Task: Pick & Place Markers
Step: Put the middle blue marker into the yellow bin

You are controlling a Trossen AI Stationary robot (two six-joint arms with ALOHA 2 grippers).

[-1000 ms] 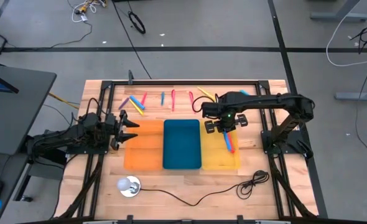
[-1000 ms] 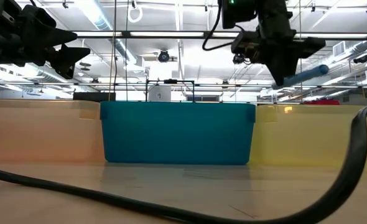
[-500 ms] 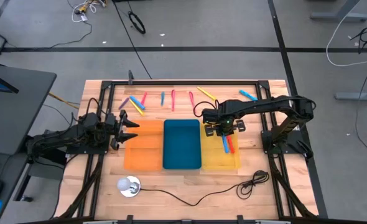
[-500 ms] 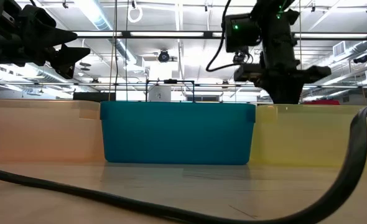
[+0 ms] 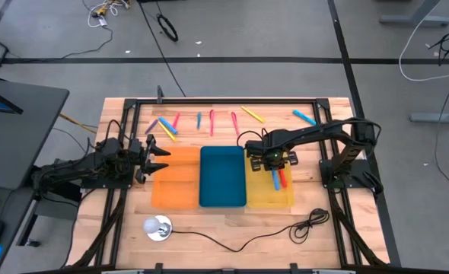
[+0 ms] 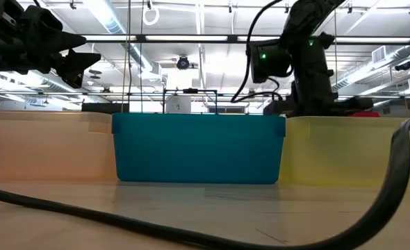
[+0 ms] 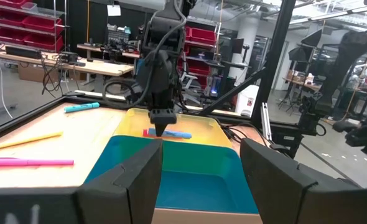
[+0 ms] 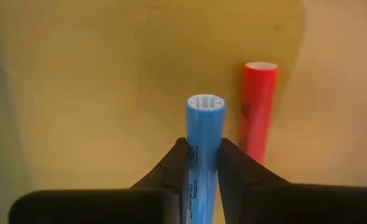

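Blue marker (image 8: 202, 149) — pinched between the right gripper's (image 8: 203, 163) jaws, end protruding, low inside the yellow tray (image 5: 285, 199) beside a red marker (image 8: 257, 111); left gripper (image 5: 157, 154) — jaws apart, empty, over the orange tray's (image 5: 171, 194) left edge.

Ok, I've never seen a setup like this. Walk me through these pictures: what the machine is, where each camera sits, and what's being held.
It is a two-armed robot at a wooden table. One camera looks straight down, one sits at table height, and one rides on each wrist. Three trays lie side by side: an orange tray, a blue tray and a yellow tray. Loose markers lie along the far edge. The right claw, lowered into the yellow tray, is shut on a blue marker, beside a red marker already lying there. The left claw waits open by the orange tray.
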